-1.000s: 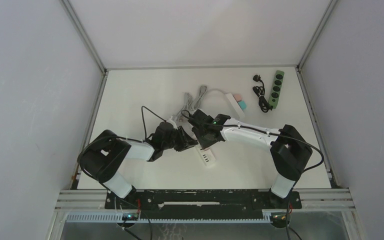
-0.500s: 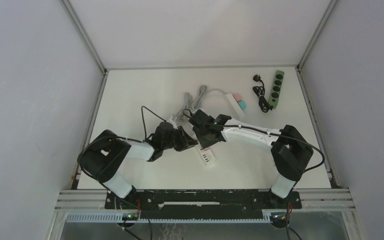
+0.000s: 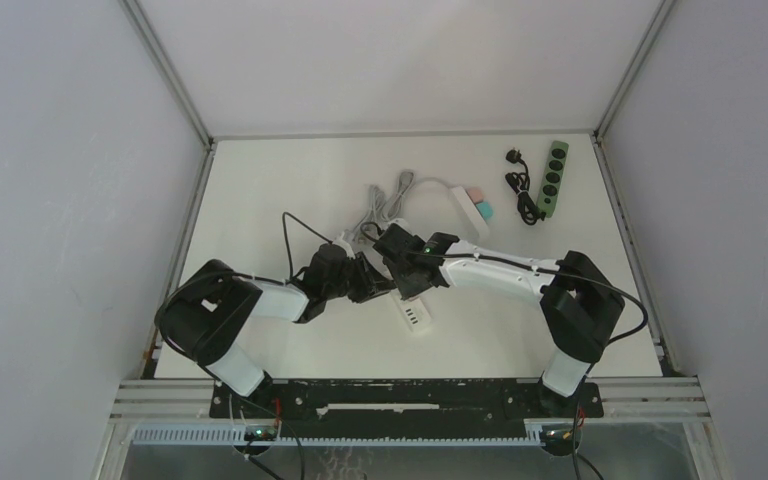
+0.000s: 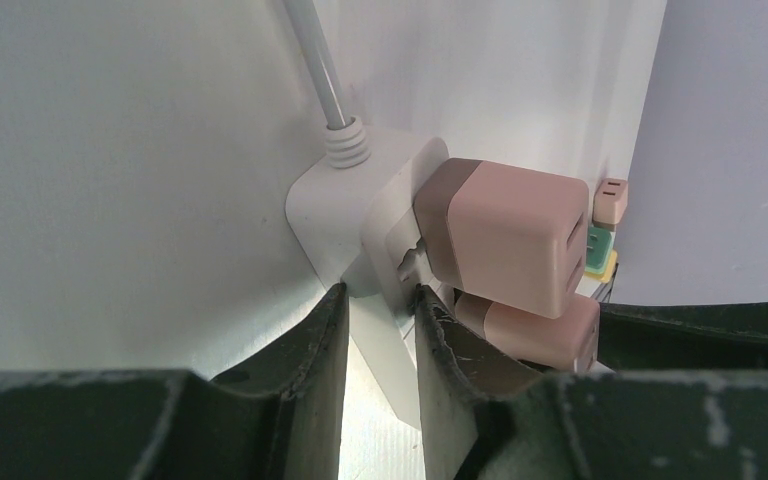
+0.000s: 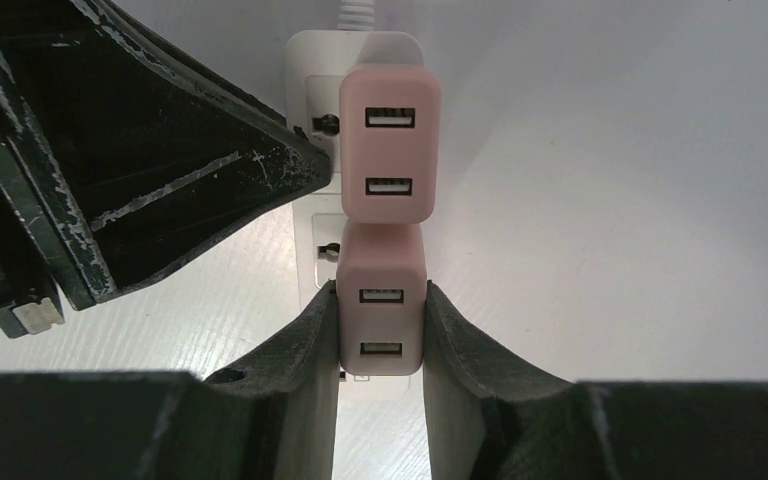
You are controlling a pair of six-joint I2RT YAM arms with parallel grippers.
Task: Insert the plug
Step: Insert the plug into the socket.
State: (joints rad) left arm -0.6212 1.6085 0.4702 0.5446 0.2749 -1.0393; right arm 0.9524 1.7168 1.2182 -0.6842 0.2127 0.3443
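Observation:
A white power strip (image 5: 312,60) lies on the table, its grey cable leading away. One pink USB plug (image 5: 390,150) sits in the socket nearest the cable. My right gripper (image 5: 380,300) is shut on a second pink plug (image 5: 381,310), held against the strip directly in front of the first. How deep its prongs sit is hidden. My left gripper (image 4: 380,300) is shut on the power strip (image 4: 335,210) near its cable end, beside both pink plugs (image 4: 510,235). From above, the left gripper (image 3: 380,283) and right gripper (image 3: 405,275) meet over the strip (image 3: 415,318).
A green power strip (image 3: 556,178) with a coiled black cable lies at the back right. Another white strip (image 3: 472,205) carrying pink and teal plugs lies behind the grippers, with grey cable (image 3: 385,205) looped beside it. Enclosure walls bound the table.
The right gripper has stayed in place with its plug. The left arm holds its place and both grips are unchanged.

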